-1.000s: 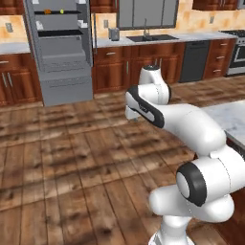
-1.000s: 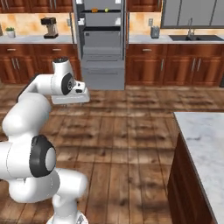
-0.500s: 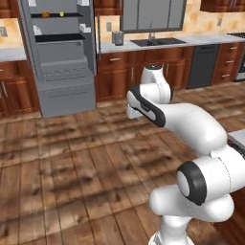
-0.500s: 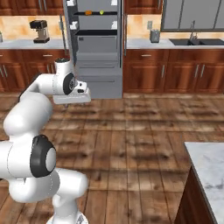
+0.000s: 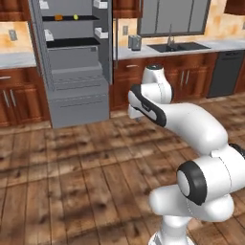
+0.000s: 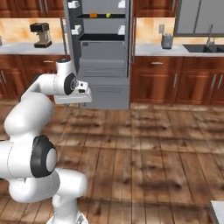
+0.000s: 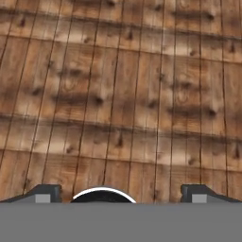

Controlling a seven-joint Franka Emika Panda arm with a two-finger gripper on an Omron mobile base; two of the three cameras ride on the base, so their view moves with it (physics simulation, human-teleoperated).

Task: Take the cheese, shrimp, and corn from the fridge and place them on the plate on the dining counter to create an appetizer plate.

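Fridge (image 5: 76,62) open, labels unreadable; tool (image 7: 120,191) wide over floor (image 7: 121,94).

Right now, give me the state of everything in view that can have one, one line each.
fridge: door open, shelves exposed.
cheese: on the top fridge shelf, untouched.
corn: on the same shelf, beside the cheese, untouched.
gripper: open, empty, pointed down at the wood floor.
dishwasher: closed.
coffee machine: upright on the wall counter.
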